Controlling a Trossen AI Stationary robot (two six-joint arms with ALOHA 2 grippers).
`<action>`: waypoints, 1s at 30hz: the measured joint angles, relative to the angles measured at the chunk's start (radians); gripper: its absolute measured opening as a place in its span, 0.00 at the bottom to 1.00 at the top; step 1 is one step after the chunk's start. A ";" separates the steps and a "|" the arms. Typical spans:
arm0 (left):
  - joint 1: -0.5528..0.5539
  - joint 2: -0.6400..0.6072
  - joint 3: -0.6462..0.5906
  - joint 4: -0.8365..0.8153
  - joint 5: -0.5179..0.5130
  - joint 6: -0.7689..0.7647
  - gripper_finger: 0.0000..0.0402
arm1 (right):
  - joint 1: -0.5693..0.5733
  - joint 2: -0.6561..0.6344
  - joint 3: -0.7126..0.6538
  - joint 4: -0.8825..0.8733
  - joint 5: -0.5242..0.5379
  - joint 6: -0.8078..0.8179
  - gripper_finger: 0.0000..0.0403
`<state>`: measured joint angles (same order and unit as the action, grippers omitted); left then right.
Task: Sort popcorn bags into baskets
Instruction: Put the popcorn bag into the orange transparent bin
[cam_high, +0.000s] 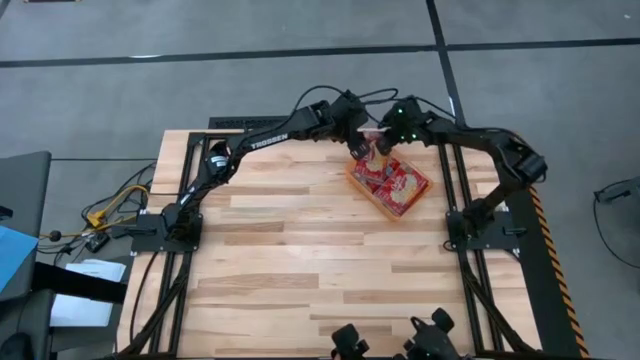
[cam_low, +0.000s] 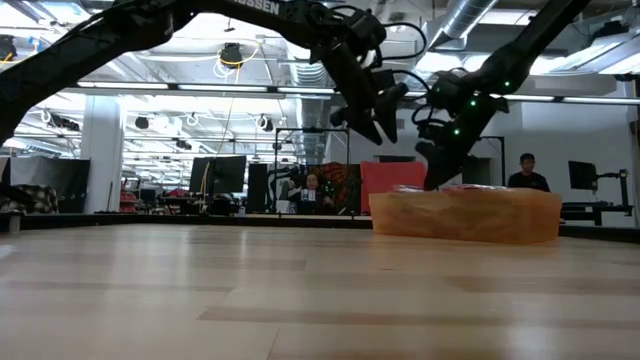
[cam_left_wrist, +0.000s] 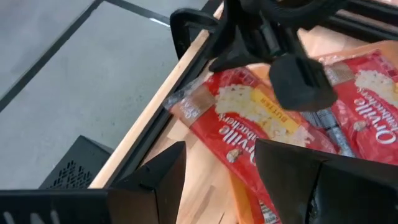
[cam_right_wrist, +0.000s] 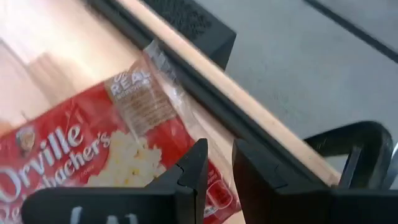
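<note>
High view: both arms meet at the upper centre-right of the frame, over the far end of the orange basket (cam_high: 391, 187). My left tool (cam_high: 356, 146) and right tool (cam_high: 381, 146) sit nearly together above a bag (cam_high: 368, 153) that hangs off the basket's upper left corner. The other bags (cam_high: 398, 184) lie flat inside. The basket's long axis runs from upper left to lower right.

Low view: the basket (cam_low: 465, 215) stands right of centre on the counter (cam_low: 300, 290). Both tools hang just above its left end. I cannot tell from here whether either one touches a bag.

Left wrist view: my fingers (cam_left_wrist: 165, 174) stand apart with nothing between them. Beyond them the bag (cam_left_wrist: 249, 121) lies with its long axis from upper left to lower right, its crimped end toward the counter's edge. The right tool (cam_left_wrist: 298, 81) is on top of it.

Right wrist view: my fingers (cam_right_wrist: 199, 165) are narrow, with a slim gap, set over the red bag (cam_right_wrist: 106, 149). I judge they do not pinch it. Its crimped end points toward the counter's edge, at the upper centre of the frame.

To do this well, I would ease the loose bag inward and lay it along the basket's long axis, holding my left tool clear.
</note>
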<state>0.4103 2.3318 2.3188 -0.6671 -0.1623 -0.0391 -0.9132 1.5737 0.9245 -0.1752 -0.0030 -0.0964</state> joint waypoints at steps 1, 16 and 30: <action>0.000 0.000 0.000 -0.006 0.000 0.000 0.45 | 0.004 -0.002 0.000 -0.013 -0.001 -0.007 0.24; 0.000 0.000 0.000 -0.018 -0.002 0.000 0.45 | 0.029 -0.132 0.001 -0.284 0.000 -0.042 0.24; -0.001 0.001 0.000 -0.061 -0.002 -0.029 0.45 | 0.037 -0.111 0.001 -0.119 0.078 -0.035 0.24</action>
<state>0.4095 2.3329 2.3188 -0.7283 -0.1646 -0.0681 -0.8759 1.4631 0.9253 -0.2939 0.0746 -0.1314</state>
